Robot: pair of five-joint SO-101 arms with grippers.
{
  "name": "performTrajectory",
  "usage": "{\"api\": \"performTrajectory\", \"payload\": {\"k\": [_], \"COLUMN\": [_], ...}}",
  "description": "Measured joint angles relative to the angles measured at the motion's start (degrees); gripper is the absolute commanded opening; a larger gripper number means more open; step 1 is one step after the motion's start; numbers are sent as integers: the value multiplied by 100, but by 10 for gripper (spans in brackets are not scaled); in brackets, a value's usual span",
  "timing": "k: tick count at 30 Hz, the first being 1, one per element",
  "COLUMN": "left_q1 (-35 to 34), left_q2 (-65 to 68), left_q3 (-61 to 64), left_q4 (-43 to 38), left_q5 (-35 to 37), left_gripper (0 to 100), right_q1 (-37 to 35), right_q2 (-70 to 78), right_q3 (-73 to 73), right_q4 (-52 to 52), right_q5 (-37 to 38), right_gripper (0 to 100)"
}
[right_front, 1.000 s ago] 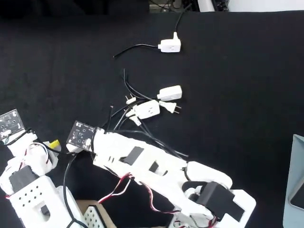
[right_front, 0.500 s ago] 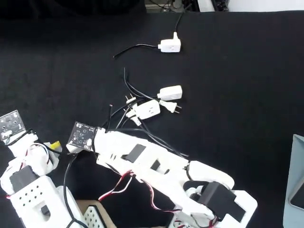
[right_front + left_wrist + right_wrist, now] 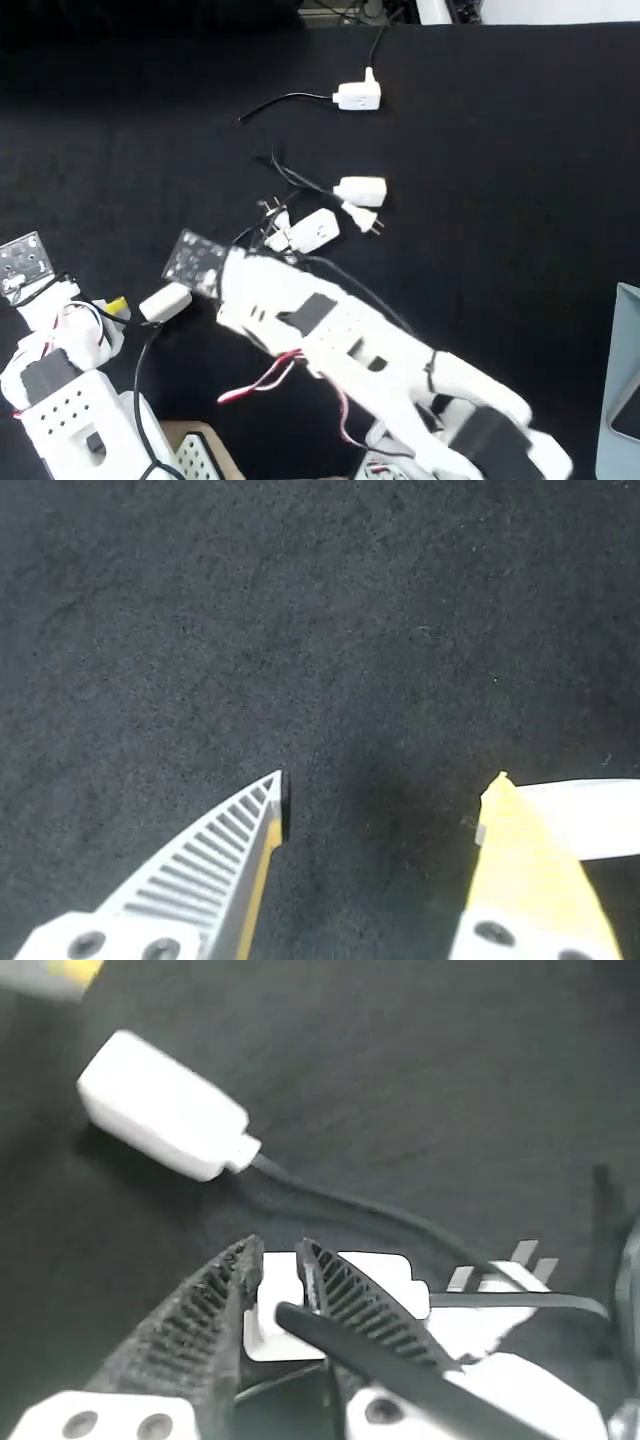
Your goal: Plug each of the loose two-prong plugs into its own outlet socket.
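Note:
My right gripper (image 3: pixel 278 1250) is shut over a white plug body (image 3: pixel 345 1280), with its black fingers (image 3: pixel 340 1290) close together. Bare prongs (image 3: pixel 520 1254) stick out just beyond it. In the high view this gripper (image 3: pixel 272 243) sits at a tangle of cords beside a white outlet socket (image 3: pixel 314 229). Another socket (image 3: pixel 361 189) and a loose two-prong plug (image 3: pixel 364 220) lie just right of it. A white block on a cord (image 3: pixel 165 302) (image 3: pixel 160 1120) lies near the left arm. My left gripper (image 3: pixel 388 790) hangs open over bare black mat.
A joined plug and socket (image 3: pixel 357 96) with cords lie at the far middle of the black table (image 3: pixel 520 150). A grey bin edge (image 3: pixel 622 380) stands at the right. Black cords (image 3: pixel 290 178) loop around the cluster.
The right arm swung up and forward, nudging the cluster of sockets, plug and cords slightly away. The white block near the left arm came into view from under the right arm. The left arm has not moved.

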Motion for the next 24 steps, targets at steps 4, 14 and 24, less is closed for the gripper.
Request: {"api": "performTrajectory", "payload": {"k": [4,14,24], "left_q1": [0,0,0], "left_q2": [0,0,0], "left_q3": [0,0,0], "left_q4": [0,0,0], "left_q5": [0,0,0], "left_gripper": [310,310,310], "right_q1": [273,853,932], "right_q2": [-695,-1688,-2259], "right_q3": [0,-264,-765], "right_q4": [44,53,53], "right_q5": [0,9,9], "right_gripper": [12,12,13]}}
